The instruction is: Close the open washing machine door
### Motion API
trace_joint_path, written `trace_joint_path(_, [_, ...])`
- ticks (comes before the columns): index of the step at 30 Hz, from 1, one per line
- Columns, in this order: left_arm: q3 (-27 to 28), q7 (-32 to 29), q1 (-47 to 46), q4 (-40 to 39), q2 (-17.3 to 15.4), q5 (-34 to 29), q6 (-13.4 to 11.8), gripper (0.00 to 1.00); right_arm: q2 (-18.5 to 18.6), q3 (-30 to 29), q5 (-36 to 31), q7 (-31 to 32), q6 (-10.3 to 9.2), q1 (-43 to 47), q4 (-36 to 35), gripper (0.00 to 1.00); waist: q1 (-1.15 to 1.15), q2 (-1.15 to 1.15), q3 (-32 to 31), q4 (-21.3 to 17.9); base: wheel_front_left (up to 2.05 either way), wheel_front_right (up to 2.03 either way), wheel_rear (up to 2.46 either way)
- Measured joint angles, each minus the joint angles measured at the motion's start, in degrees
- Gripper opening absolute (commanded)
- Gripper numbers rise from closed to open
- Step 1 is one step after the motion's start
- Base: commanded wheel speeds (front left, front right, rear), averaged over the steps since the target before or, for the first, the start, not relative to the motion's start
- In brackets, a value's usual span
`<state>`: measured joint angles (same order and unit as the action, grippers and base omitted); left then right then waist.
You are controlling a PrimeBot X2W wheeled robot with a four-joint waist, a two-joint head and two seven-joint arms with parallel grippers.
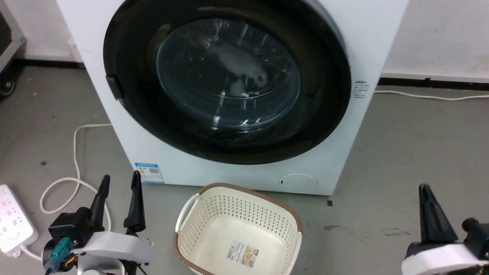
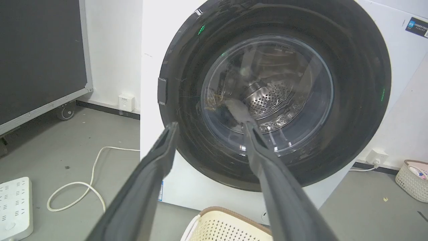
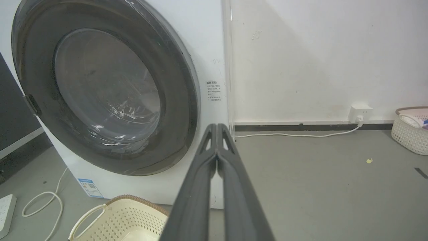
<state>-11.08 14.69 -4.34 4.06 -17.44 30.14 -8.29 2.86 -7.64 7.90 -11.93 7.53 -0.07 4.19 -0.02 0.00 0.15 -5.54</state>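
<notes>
The washing machine [image 1: 229, 173] is a white box with a blue label at its lower left corner. Its round door [image 1: 324, 76], glossy black frame around a bulging glass centre, lies flat against the machine's front in the head view. Through the glass of the door [image 2: 354, 83] I see the perforated steel drum. My left gripper [image 1: 120, 176] is open and empty at the lower left, well short of the door; its fingers [image 2: 157, 160] frame the door's lower part. My right gripper [image 1: 425, 188] is shut on nothing at the lower right, and its tips [image 3: 217, 126] point at the machine's right edge [image 3: 207, 40].
A cream perforated laundry basket [image 1: 237, 225] stands on the floor just before the machine, between my arms. A white power strip [image 1: 11, 221] and looped cable [image 1: 76, 152] lie at the left. A black wheeled case [image 2: 40, 57] stands far left; another basket [image 3: 409, 130] sits by the right wall.
</notes>
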Motion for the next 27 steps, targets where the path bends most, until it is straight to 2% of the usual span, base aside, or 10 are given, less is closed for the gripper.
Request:
trace_joint_path(2, [0.2,0.0,0.0,0.0,0.0,0.3,-0.2,1.0,0.0,0.4,0.8,0.9,0.0,1.1,0.1,0.0,0.0,0.0,-0.7,-0.4,0.0,0.0,0.0])
trace_joint_path(3, [0.3,0.0,0.0,0.1,0.0,0.4,-0.2,1.0,0.0,0.6,1.1,1.7,0.0,1.6,0.2,0.12,0.0,0.0,-0.9,-0.5,0.0,0.0,0.0])
trace_joint_path(5, [0.4,0.0,0.1,0.3,0.1,0.7,-0.2,1.0,0.0,1.1,1.2,3.0,0.0,2.1,0.5,1.0,0.01,0.0,-1.2,-0.5,0.0,0.0,0.0])
trace_joint_path(16, [-1.2,-2.8,1.0,2.3,-0.5,1.1,-0.5,1.0,0.0,2.6,1.3,4.2,0.0,2.1,0.3,1.0,0.02,0.0,-1.6,0.0,0.0,0.0,0.0])
trace_joint_path(23, [-3.4,-4.4,0.9,3.0,-2.3,-2.1,-0.7,1.0,0.0,2.9,1.4,3.9,0.0,2.1,-0.1,1.0,0.02,0.0,-1.4,0.6,0.0,0.0,0.0])
trace_joint_path(27, [-4.0,-4.7,0.6,2.9,-2.6,-3.0,-1.7,1.0,0.0,3.2,1.5,3.7,0.0,2.1,-0.1,1.0,0.02,0.0,-1.3,1.0,0.0,0.0,0.0])
